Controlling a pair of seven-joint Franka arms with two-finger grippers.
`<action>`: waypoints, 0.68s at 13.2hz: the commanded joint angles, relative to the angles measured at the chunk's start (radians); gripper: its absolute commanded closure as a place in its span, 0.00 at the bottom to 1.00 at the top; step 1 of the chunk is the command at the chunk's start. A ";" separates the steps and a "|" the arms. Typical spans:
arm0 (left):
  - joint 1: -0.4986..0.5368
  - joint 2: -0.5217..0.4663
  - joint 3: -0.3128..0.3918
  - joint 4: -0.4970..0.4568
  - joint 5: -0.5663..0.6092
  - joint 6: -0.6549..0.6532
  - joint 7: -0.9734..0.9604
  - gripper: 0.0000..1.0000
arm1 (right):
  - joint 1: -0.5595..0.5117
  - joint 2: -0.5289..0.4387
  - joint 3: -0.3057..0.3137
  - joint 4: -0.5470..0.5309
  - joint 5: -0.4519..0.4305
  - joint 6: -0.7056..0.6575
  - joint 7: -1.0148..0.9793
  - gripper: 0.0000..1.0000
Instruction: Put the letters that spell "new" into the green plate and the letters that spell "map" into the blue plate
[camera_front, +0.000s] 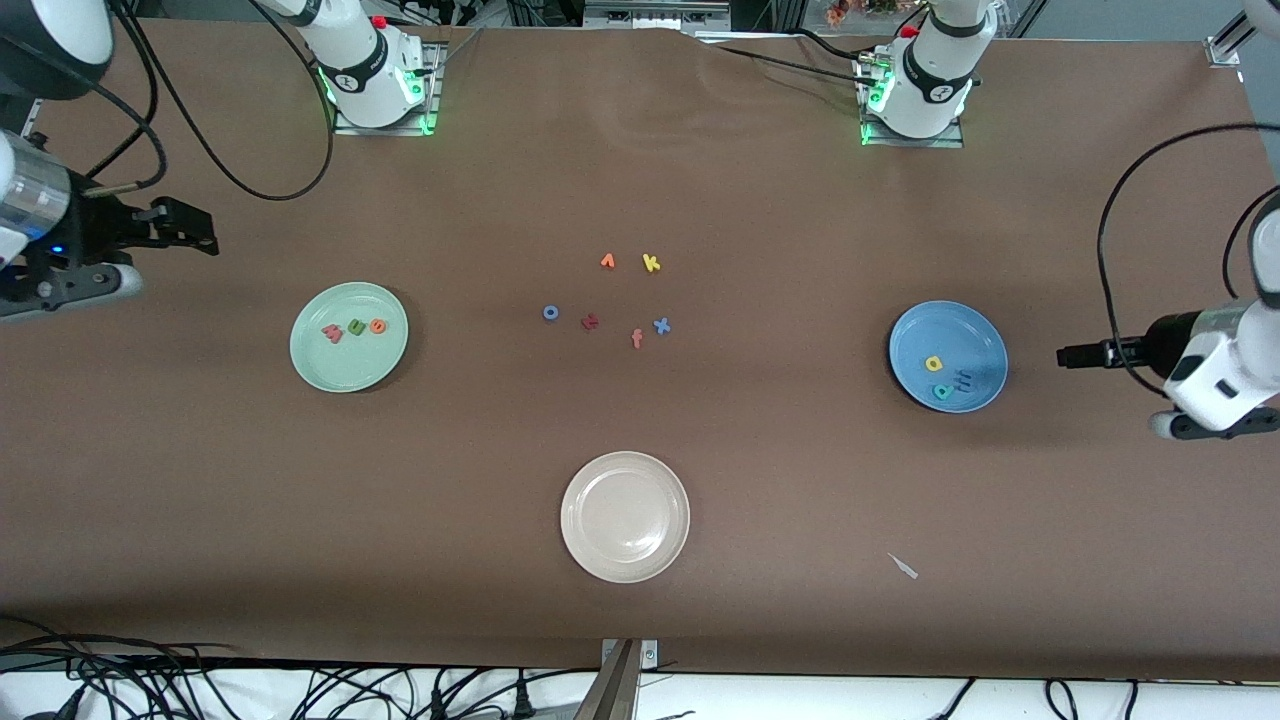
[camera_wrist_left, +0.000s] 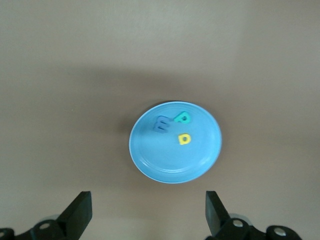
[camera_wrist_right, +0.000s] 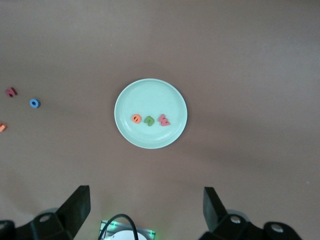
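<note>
The green plate (camera_front: 345, 375) holds the salmon-pink w (camera_front: 332, 333), the green n (camera_front: 356, 327) and the orange e (camera_front: 378, 325) in a row. In the blue plate (camera_front: 975, 340) lie the yellow a (camera_front: 934, 364), the teal p (camera_front: 942, 391) and the blue m (camera_front: 963, 379). My left gripper (camera_front: 1075, 355) hangs open and empty over bare table, toward the left arm's end from the blue plate (camera_wrist_left: 165, 160). My right gripper (camera_front: 195, 230) is open and empty, high over the table near the green plate (camera_wrist_right: 150, 95), toward the right arm's end.
A beige plate (camera_front: 625, 516) sits near the front edge. Loose letters lie mid-table: an orange arrow-like one (camera_front: 607, 261), yellow k (camera_front: 651, 263), blue o (camera_front: 550, 313), a dark red one (camera_front: 590, 321), salmon f (camera_front: 637, 339), blue x (camera_front: 661, 325). A white scrap (camera_front: 904, 566) lies nearer the camera than the blue plate.
</note>
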 joint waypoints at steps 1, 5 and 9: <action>-0.156 -0.237 0.140 -0.165 -0.035 0.069 0.007 0.00 | -0.140 -0.117 0.101 -0.149 -0.019 0.140 0.023 0.00; -0.230 -0.380 0.156 -0.171 -0.025 -0.014 0.012 0.00 | -0.230 -0.213 0.150 -0.257 -0.022 0.161 0.086 0.00; -0.233 -0.395 0.170 -0.182 -0.016 -0.050 0.019 0.00 | -0.258 -0.213 0.173 -0.248 -0.020 0.128 0.086 0.00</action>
